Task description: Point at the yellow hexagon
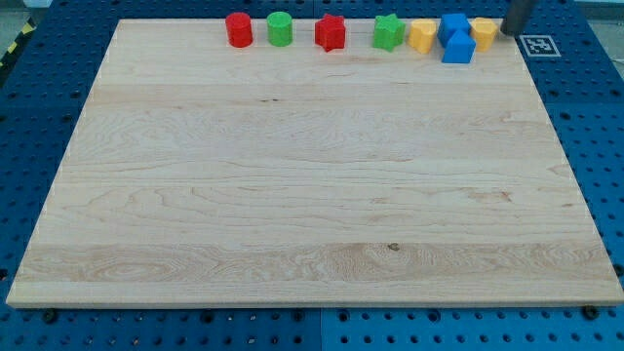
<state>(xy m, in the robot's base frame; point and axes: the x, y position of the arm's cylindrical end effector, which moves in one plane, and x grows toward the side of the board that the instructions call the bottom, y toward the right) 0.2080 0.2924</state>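
The near part of the wooden board (312, 195) lies bare across the view's bottom and middle, resting on a blue pegboard table (39, 97). All the blocks sit in a row along the far edge, at the view's top. From the view's left they run: a red cylinder (239, 29), a green cylinder (280, 28) just beside it, a red star (331, 33), a green star (388, 32), then a tight cluster at the view's right. In that cluster a yellow block (421, 35), heart-like in outline, touches a blue block (452, 24), with a second blue block (458, 48) just in front of it, and the yellow hexagon (485, 32) sits at the cluster's right end, touching the blue ones. My tip (508, 34) is just to the right of the yellow hexagon, at the board's far right corner, next to a black-and-white marker tag (538, 45). The rod has no hand to spread or pinch; it holds nothing.
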